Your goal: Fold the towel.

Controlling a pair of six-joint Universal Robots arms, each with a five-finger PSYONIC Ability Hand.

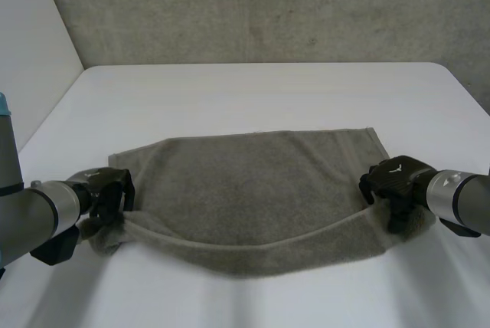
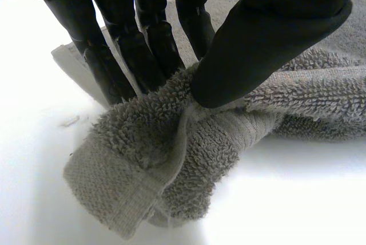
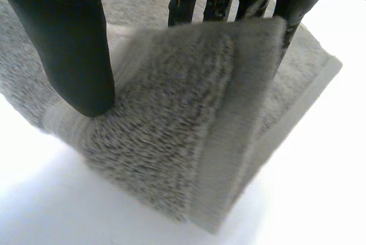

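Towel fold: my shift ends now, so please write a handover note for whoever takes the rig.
Left hand: pinching the grey towel at its near left corner.
Right hand: open around the near right corner.
The rest lies spread on the white table.
Done: near left corner gripped, near edge slightly raised.
Left: carry that edge over to the far edge, then release.

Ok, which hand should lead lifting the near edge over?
Probably left: the right hand has its towel corner loose between thumb and fingers. The left hand pinches its corner, though that is bunched and drooping.
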